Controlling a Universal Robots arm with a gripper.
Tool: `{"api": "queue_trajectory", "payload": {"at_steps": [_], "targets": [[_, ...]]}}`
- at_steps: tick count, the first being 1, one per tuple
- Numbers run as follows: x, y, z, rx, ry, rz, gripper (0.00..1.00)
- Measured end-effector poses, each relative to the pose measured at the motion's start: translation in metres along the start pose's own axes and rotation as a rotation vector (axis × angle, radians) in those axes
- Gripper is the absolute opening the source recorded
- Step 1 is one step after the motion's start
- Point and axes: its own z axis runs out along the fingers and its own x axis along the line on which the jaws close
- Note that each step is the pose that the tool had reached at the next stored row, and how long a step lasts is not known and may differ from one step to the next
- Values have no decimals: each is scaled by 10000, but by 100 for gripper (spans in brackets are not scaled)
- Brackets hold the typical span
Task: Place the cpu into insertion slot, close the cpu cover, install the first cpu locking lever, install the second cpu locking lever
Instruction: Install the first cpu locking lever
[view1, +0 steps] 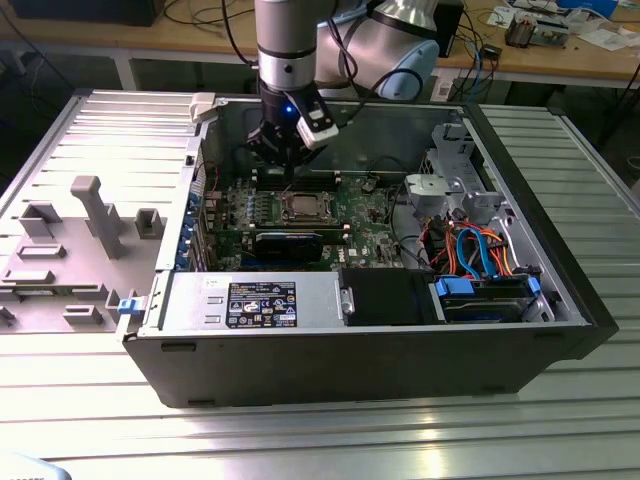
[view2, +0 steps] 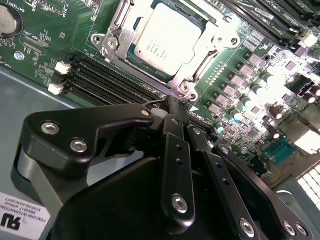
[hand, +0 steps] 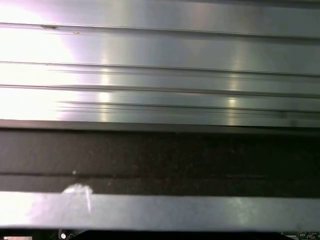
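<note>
Black claw (view2: 172, 107) pinched narrow, apparently empty, just short of silvery square cpu (view2: 167, 36) seated under thin silver cover frame (view2: 212, 37); light, rigid, fragile; best gripped by edges.

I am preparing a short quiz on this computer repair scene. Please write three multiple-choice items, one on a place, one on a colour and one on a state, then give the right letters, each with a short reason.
1. Where is the cpu?
A. seated in the insertion slot
B. held in the gripper
C. on the grey tray outside the case

2. What colour is the circuit board around the slot?
A. red
B. green
C. white

3. How does the cpu cover lie?
A. standing upright, open
B. taken off, beside the case
C. down around the chip

Answers:
1 A, the second wrist view shows the silvery chip lying flat in the socket.
2 B, the board is green in the exterior view and the second wrist view.
3 C, the metal frame lies flat around the chip, which shows through its window.
</note>
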Motion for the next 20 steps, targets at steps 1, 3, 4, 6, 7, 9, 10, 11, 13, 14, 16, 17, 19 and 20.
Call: {"api": "queue_trajectory", "payload": {"at_steps": [1,3,4,6,7,9,10,11,13,14,16,17,19,20], "targets": [[-2,0,4,0,1,0,11],[-7,0,13,1,2,0,11],[-12,0,17,1,2,-1,11],[-18,-1,26,0,4,-1,11],[-23,-1,31,0,5,-1,11],[-44,-1,48,1,14,0,11],[-49,-1,53,-1,16,0,11],[-54,-1,57,0,18,0,11],[-65,-2,65,0,21,0,11],[-73,-2,70,0,24,0,11],[-90,1,76,-1,26,-2,11],[-98,4,78,0,26,-6,11],[-117,11,86,-1,29,-9,11],[-123,12,90,-3,28,-9,11]]}}
